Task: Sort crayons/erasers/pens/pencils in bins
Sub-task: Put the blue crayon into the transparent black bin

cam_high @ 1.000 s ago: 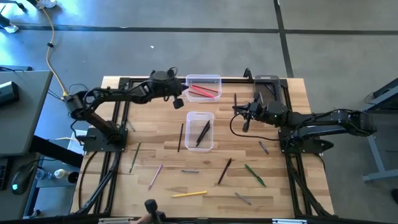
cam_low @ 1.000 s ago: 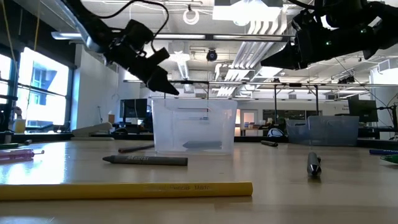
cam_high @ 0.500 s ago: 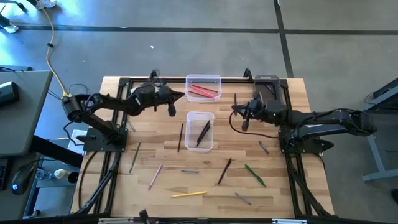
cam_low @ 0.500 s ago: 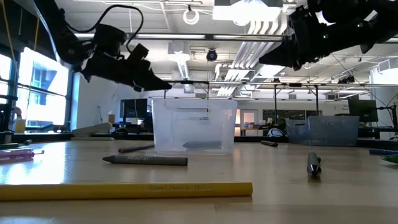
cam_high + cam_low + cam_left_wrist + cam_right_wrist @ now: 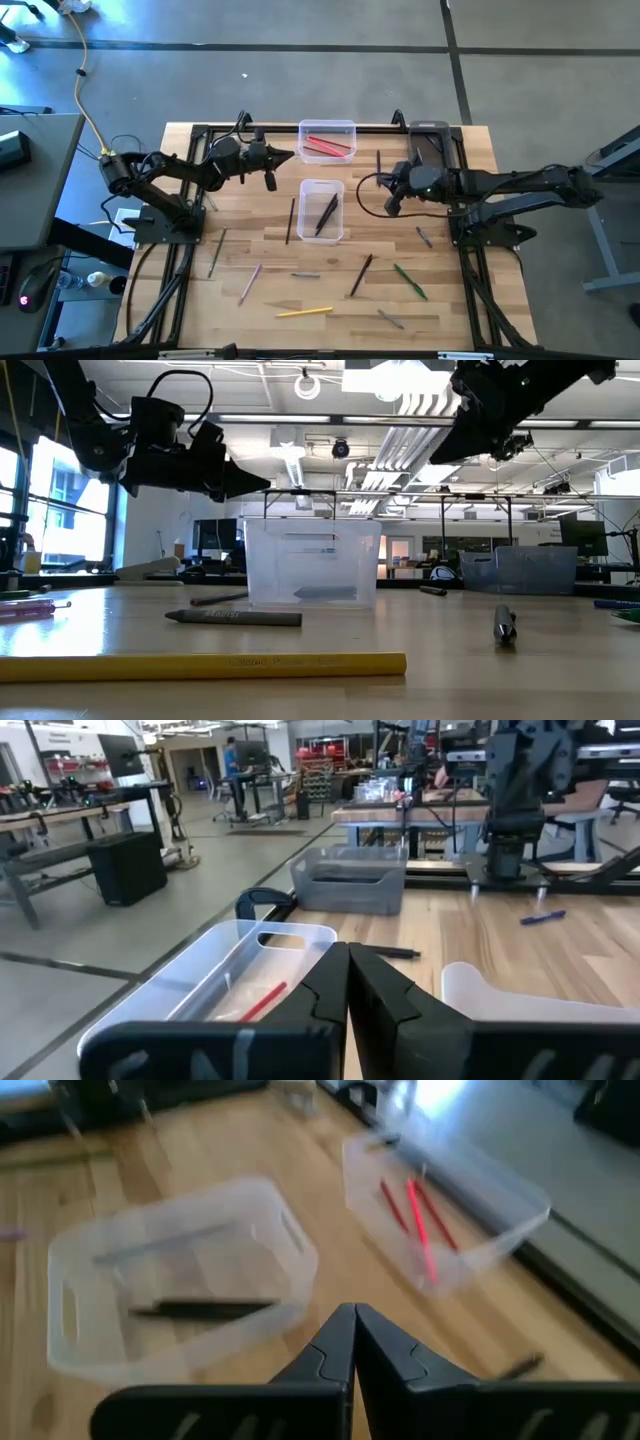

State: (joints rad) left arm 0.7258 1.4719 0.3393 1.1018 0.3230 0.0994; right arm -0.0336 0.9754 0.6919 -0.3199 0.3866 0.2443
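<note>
On the wooden table [image 5: 250, 235] the left tool [image 5: 290, 155] hangs in the air just left of the far clear bin [image 5: 327, 141], its two fingers [image 5: 330, 982] pressed together with nothing between them. In the left wrist view that bin lies directly ahead of the clenched tips, with red crayons [image 5: 262, 1001] inside it. The smoky dark grey bin [image 5: 430, 138] sits at the far edge, to the right of the far clear bin.

The right tool [image 5: 391, 203] hovers just right of the middle clear bin [image 5: 322, 210], also clenched and empty; its fingers [image 5: 352, 1342] meet in a narrow point. From the right wrist view the middle clear bin lies ahead of the tips with a dark pen [image 5: 200, 1309] lying flat on its floor, and the far clear bin with its red crayons stands beyond.

Loose items lie on the nearer part of the table, apart from both tools: a dark pencil [image 5: 290, 220] just left of the middle clear bin, a yellow pencil [image 5: 303, 312] near the front edge, a green pen [image 5: 410, 281] to the right, and a black crayon [image 5: 233, 617] seen close in the low view in front of the middle clear bin.
</note>
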